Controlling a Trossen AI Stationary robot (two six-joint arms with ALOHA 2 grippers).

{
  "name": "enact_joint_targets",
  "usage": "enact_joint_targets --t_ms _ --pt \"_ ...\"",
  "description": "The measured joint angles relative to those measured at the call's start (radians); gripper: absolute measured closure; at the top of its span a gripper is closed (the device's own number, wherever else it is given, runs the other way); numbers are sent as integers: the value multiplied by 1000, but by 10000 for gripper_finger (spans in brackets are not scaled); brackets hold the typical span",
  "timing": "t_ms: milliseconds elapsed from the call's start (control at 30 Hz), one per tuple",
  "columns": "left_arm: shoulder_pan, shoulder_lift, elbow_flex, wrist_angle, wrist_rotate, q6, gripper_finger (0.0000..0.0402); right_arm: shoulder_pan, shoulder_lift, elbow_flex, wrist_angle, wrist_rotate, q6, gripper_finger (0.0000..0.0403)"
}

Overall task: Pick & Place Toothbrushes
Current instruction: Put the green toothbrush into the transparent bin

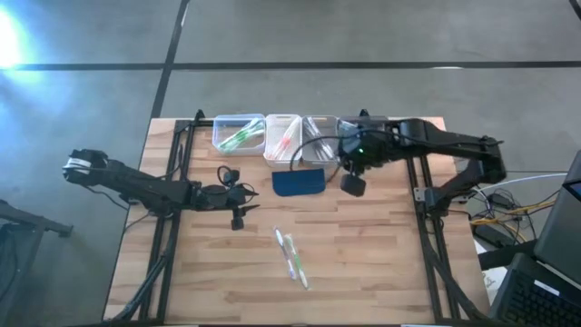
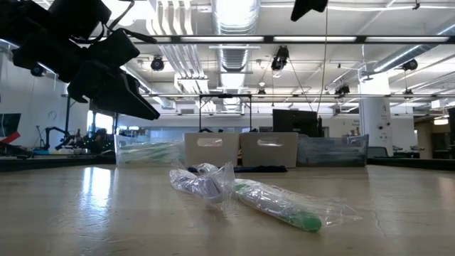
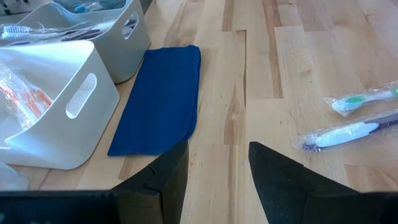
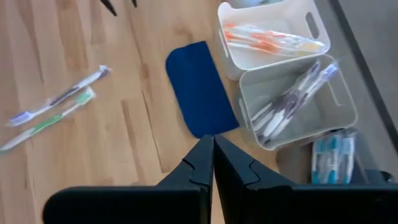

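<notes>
Two wrapped toothbrushes (image 1: 290,256) lie flat on the bare wood near the table's middle, one with a green head (image 3: 364,99), one with blue (image 3: 345,132); they show close up in the low view (image 2: 270,203). My left gripper (image 3: 217,180) hovers open and empty left of the dark blue pad (image 1: 300,182), pointing toward it. My right gripper (image 4: 211,155) is shut and empty, raised above the pad's right end, next to the bins. More toothbrushes lie in the bins at the far edge.
Along the far edge stand a clear bin with green brushes (image 1: 238,133), a white bin with orange ones (image 4: 273,40), a grey bin with greyish ones (image 4: 298,99) and a clear bin with blue ones (image 4: 333,155). Bare wood surrounds the two loose brushes.
</notes>
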State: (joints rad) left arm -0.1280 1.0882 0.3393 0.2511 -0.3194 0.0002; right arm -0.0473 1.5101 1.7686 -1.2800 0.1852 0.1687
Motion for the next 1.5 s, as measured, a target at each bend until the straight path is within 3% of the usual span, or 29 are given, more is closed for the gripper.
enact_joint_targets --t_ms 400,767,1200,1500 --pt "0 0 0 0 0 0 227 128 -324 -441 264 1 4 394" --pt "0 1 0 -14 0 48 227 136 -631 -788 462 0 -109 394" --pt "0 1 0 -3 -38 59 227 136 -815 -1014 477 -5 -116 394" --pt "0 1 0 3 -55 -28 227 136 -928 -1039 495 -34 -147 394"
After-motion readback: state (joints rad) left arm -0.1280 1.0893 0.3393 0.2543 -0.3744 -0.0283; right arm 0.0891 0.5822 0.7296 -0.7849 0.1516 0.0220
